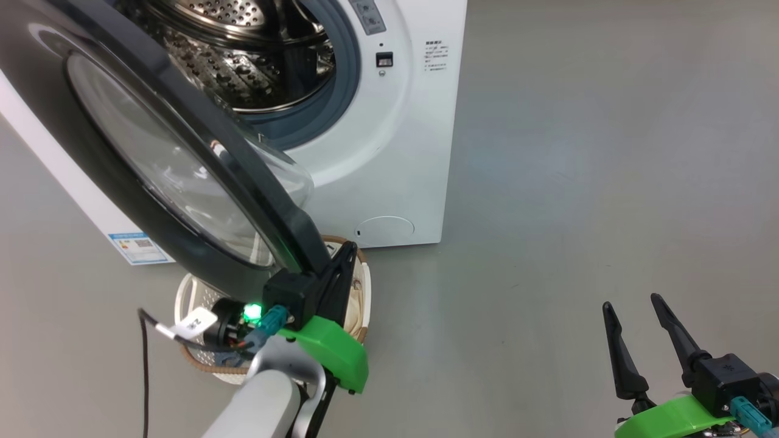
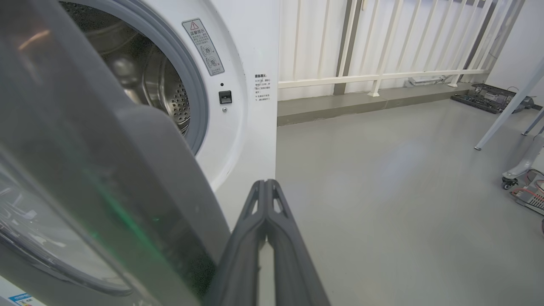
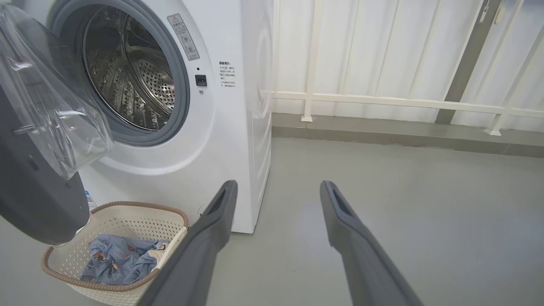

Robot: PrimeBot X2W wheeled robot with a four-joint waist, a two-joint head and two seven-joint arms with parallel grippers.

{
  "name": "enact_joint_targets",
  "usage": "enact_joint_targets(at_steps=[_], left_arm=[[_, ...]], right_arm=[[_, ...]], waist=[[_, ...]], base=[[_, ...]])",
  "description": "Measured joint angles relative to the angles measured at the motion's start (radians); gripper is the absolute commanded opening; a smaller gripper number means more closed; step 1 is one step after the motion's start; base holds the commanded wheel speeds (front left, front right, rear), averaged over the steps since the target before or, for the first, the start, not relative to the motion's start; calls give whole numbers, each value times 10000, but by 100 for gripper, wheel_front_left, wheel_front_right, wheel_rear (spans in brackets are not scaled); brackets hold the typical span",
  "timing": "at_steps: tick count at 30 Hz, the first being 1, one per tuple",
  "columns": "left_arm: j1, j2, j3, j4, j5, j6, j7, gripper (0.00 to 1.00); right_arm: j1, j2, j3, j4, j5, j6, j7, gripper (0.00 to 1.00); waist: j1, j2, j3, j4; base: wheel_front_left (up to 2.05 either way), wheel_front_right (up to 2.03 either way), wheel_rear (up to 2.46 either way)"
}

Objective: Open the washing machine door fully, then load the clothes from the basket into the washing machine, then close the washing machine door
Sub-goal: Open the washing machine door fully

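The washing machine (image 1: pixel 389 152) stands with its steel drum (image 3: pixel 127 80) exposed. The washing machine door (image 1: pixel 152 158), black-rimmed with a domed glass window (image 3: pixel 51 110), hangs partly open and swings out over the basket (image 3: pixel 127 212). The basket sits on the floor in front of the machine and holds the clothes (image 3: pixel 114 259), a light blue printed garment with a cream piece beside it. My left gripper (image 1: pixel 347 248) is shut on nothing, its fingers lying right against the door rim's lower outer edge (image 2: pixel 170 191). My right gripper (image 3: pixel 278 187) is open, low at the right, away from the machine.
Bare grey floor stretches to the right of the machine. A white railing (image 3: pixel 382 102) and a low kerb run along the back wall. A table leg (image 2: pixel 505 110) and wheeled gear with cables (image 2: pixel 527 187) stand far right. A black tagged cable (image 1: pixel 146 365) hangs by my left arm.
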Motion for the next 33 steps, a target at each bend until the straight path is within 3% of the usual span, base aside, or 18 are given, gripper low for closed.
enact_joint_targets(at_steps=[6, 18, 33], left_arm=[[537, 270, 4, -771, -42, 157, -2, 0], [1886, 888, 88, -2061, -44, 911, 15, 0], [3098, 1639, 357, -3304, 36, 1762, 105, 0]], right_arm=[[-1, 6, -27, -13, 4, 0, 0, 100], [-1, 13, -35, 10, 8, 0, 0, 100], [40, -8, -88, 10, 50, 0, 0, 100]], waist=[[0, 0, 62, 193], [1, 0, -22, 607], [0, 0, -135, 1663]], base=[[0, 0, 0], [0, 0, 0], [0, 0, 0]])
